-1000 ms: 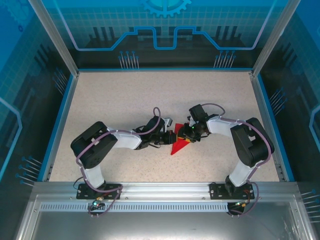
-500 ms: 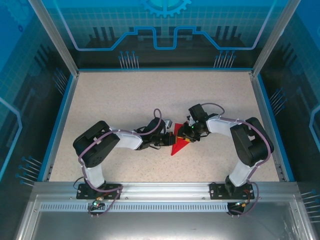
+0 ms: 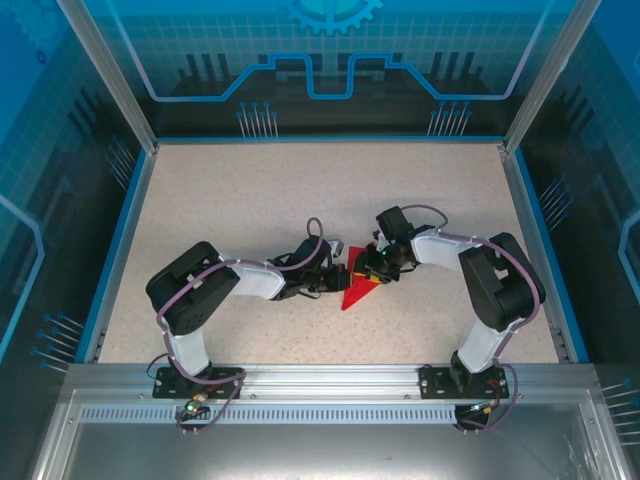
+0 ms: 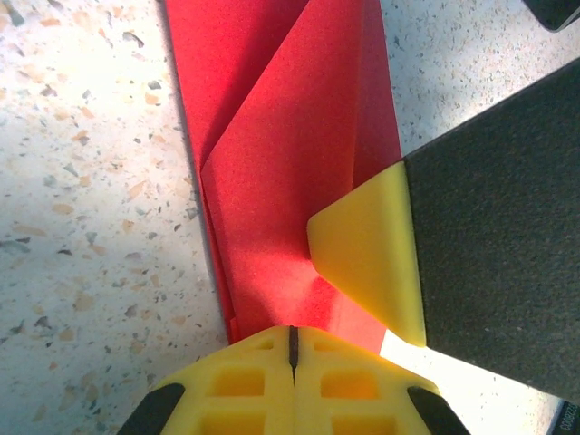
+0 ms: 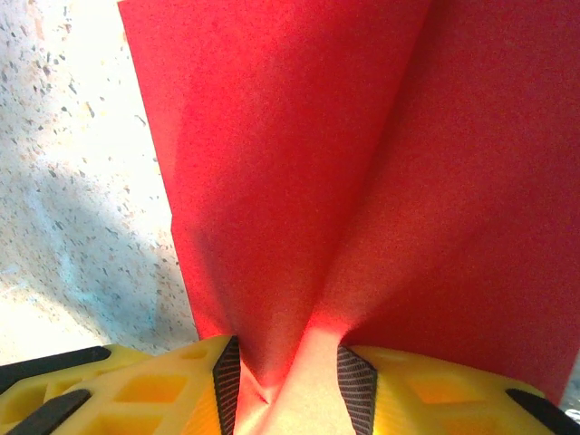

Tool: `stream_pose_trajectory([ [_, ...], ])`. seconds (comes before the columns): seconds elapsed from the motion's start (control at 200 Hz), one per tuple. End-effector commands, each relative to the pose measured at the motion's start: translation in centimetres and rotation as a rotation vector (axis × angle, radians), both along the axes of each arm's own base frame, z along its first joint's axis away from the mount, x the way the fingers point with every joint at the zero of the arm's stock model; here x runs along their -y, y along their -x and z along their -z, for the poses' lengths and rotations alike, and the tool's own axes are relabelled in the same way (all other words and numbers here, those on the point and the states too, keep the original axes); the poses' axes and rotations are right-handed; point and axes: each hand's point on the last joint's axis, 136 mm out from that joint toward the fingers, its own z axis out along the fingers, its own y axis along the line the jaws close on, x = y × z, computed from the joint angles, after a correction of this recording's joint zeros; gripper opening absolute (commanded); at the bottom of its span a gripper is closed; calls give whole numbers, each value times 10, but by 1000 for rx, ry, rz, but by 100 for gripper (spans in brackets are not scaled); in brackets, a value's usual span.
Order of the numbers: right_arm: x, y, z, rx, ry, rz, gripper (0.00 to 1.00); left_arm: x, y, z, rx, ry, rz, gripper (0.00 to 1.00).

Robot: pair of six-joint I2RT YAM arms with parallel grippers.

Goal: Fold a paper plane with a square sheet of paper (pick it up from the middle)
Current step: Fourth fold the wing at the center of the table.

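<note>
The paper (image 3: 353, 292) lies on the bench (image 3: 250, 200) between the two tools, which are met nose to nose over it. It has been brought well past a flat square: a narrow pointed wedge is seen from above, its tip aimed toward the arm bases.

The left tool (image 4: 292, 337) is closed, its two yellow fingers pressed together along a thin seam. The paper's near end runs in at that seam and seems to be pinched there, though the contact itself is hidden. Ahead of this tool, layered flaps with a slanted fold edge are spread flat. Just ahead and to its right, a yellow fingertip (image 4: 362, 263) of the other tool is pressed onto the top layer.

The right tool (image 5: 290, 362) is held narrow, with a raised ridge of paper lying loose between its parted dark pads. From the pads the paper fans out forward in two slopes, one on each side of the ridge.

The early folds are judged done, since the nose is pointed and the layers are stacked. The centre crease is judged to be the step in hand. What is thought to be left is sharpening that crease along its length and turning the wings down.
</note>
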Motion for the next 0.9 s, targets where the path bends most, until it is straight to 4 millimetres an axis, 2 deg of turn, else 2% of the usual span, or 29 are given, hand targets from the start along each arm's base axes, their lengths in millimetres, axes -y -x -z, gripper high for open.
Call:
stream_pose_trajectory([
  [0.0,36,37,55,-145,221,8,41,-2,2,5,0,-35,8,3],
  [0.32,34,38,57,-151,225,-1,41,-6,3,11,-12,-57,1,3],
  [0.555,35,37,57,-149,245,-6,36,-6,3,13,-14,-63,4,3],
  [0.805,43,48,67,-188,313,-22,36,-6,1,-2,15,-48,0,3],
  [0.825,38,40,63,-168,310,-21,36,-6,1,-4,21,-46,-2,3],
  [0.895,38,40,64,-171,329,-26,36,-8,-2,-15,44,-38,-14,4],
])
